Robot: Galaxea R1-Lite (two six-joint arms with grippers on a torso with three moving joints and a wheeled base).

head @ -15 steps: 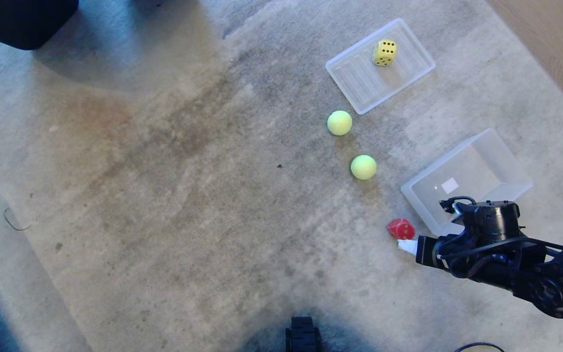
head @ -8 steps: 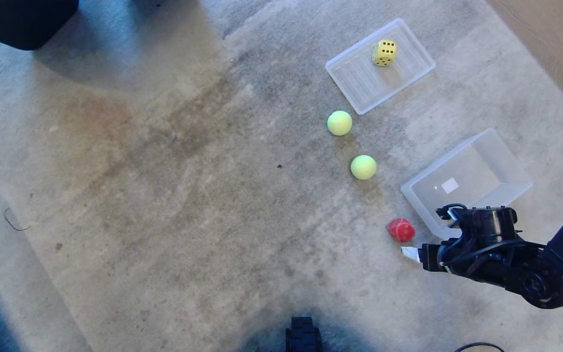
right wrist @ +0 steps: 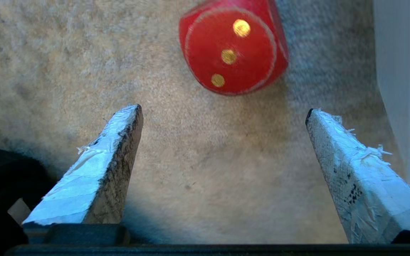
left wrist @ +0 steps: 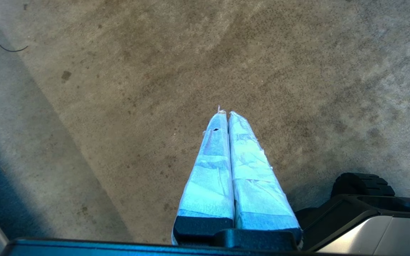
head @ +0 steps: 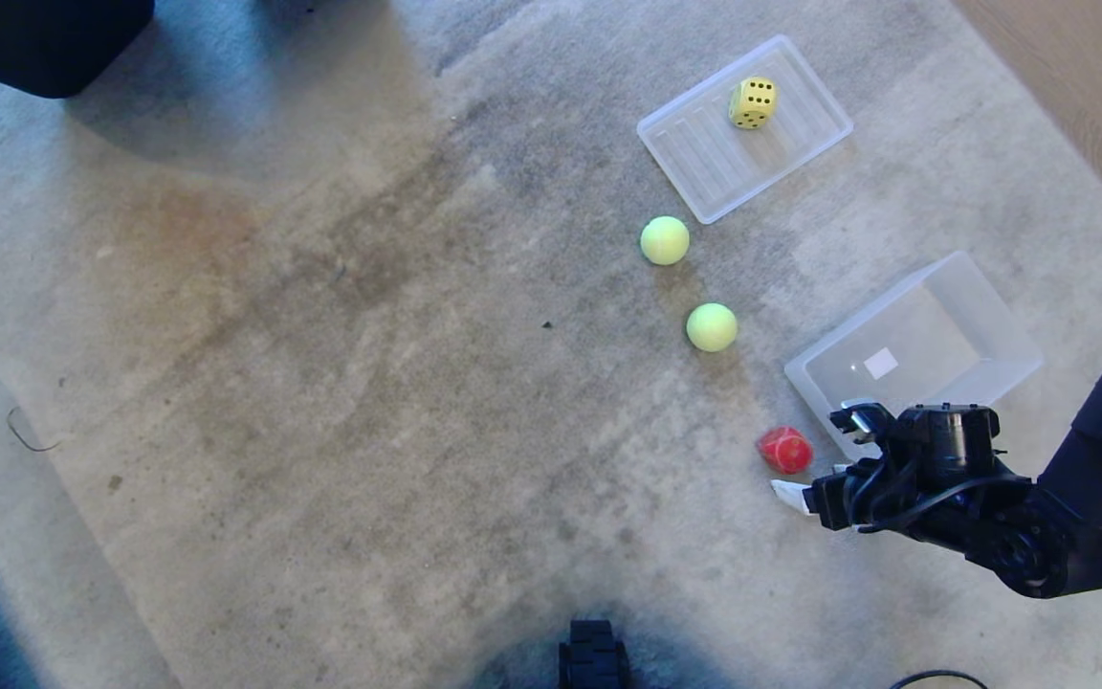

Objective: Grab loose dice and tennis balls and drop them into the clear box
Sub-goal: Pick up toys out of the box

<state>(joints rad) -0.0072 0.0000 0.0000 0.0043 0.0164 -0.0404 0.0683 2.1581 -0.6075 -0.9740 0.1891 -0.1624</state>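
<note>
A red die [head: 785,450] [right wrist: 231,46] lies on the carpet just outside the near corner of the clear box [head: 934,330]. My right gripper [head: 814,469] [right wrist: 223,109] is open and low over the carpet. The die sits just beyond its fingertips, and nothing is between them. The box wall [right wrist: 400,71] runs close beside one finger. Two tennis balls [head: 665,240] [head: 712,327] rest on the carpet farther off. A yellow die [head: 753,102] sits on the flat ribbed lid [head: 704,158]. The box holds only its white label. My left gripper [left wrist: 225,113] is shut and parked over bare carpet.
A dark object [head: 34,38] fills the far left corner and wooden floor [head: 1087,86] borders the carpet at far right. A thin wire [head: 30,435] lies at the left. Part of my base [head: 594,655] shows at the near edge.
The right gripper has opened wider and sunk lower. Its wrist has turned and its tip has edged left, beside the red die. The die, balls and box have stayed put.
</note>
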